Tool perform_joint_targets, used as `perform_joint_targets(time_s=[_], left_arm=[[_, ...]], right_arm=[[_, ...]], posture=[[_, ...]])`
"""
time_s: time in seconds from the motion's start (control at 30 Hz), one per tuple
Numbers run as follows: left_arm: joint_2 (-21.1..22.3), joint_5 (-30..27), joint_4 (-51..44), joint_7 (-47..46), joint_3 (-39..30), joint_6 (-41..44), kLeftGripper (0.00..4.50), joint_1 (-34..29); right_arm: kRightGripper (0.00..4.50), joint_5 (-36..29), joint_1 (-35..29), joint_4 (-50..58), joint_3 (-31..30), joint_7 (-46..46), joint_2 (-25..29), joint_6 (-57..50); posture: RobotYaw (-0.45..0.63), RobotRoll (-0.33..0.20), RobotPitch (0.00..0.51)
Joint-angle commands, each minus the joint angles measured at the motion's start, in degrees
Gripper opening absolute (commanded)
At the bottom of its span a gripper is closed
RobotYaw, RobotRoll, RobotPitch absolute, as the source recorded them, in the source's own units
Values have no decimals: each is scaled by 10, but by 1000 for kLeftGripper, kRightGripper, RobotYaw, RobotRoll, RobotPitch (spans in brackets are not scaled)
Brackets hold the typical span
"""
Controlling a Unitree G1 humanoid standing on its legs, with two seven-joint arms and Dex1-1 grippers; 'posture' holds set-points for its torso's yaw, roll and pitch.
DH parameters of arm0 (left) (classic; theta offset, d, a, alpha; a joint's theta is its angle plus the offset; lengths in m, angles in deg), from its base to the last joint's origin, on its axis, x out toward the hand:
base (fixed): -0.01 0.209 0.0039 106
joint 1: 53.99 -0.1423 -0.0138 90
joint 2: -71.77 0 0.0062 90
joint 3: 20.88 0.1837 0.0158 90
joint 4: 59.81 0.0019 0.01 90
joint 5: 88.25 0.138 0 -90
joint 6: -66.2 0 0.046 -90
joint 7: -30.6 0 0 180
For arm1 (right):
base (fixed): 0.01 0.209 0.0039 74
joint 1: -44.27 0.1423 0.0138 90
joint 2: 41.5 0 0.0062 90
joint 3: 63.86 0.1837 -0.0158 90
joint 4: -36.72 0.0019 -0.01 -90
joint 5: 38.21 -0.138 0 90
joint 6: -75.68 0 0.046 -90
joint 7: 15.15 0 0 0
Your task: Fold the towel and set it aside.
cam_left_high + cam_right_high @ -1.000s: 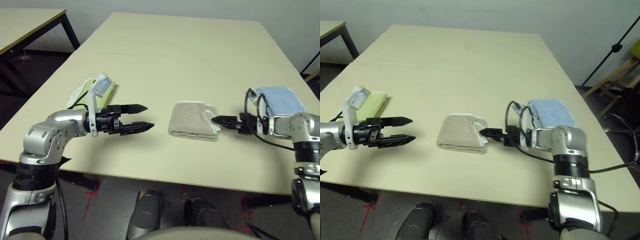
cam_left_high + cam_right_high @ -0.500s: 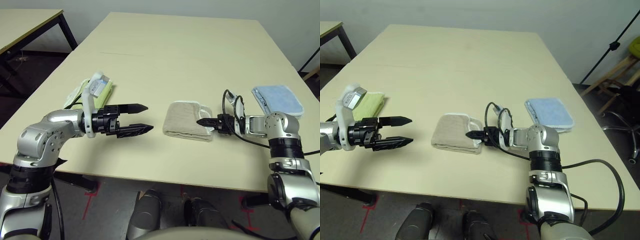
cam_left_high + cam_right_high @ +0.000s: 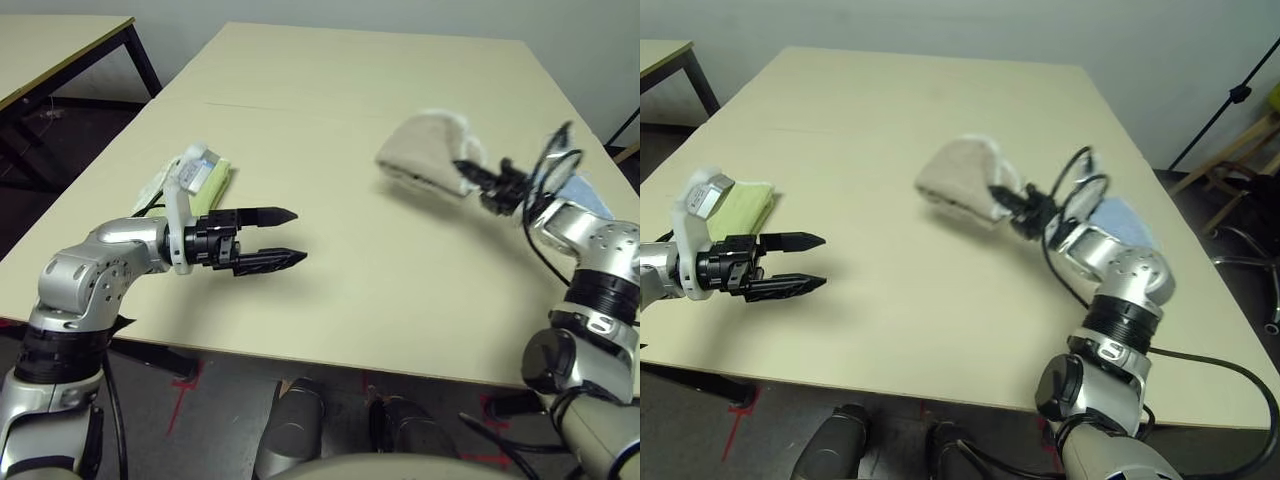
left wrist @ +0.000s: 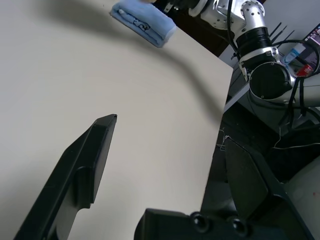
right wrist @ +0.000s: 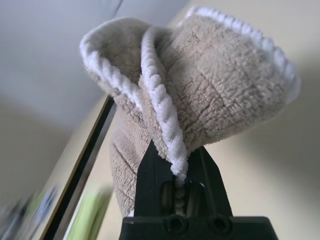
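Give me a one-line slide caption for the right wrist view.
Right gripper shut on the corded white edge of the folded beige towel, which is lifted off the table.

Cream table (image 3: 330,90), pale wall (image 3: 970,25)

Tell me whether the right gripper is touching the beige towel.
Touching. In the right wrist view the right gripper has its black fingers shut on the white corded edge of the beige towel, which hangs from them above the table.

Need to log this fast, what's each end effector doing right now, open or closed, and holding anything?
Left end effector: open, holding nothing, above the table.
Right end effector: closed on the white corded edge of the folded beige towel, lifted off the table.
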Motion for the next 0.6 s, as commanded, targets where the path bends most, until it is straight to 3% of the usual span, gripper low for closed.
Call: perform_joint_targets(time_s=[0.03,0.4,0.6], left_arm=[[-4,9,13,4,14,-7,4500,9],[-13,17,25,0,22,-6,4500,25],[-6,9,14,-6,15,10,4500,19]], right_arm=[[10,16,-13,-1,33,-61,16,88],[10,27,-71,-57,16,-147,33,120],[1923,7,-107,3,-6,-170,27,72]], posture=[[209,0,109],[178,0,117],[190,0,120]])
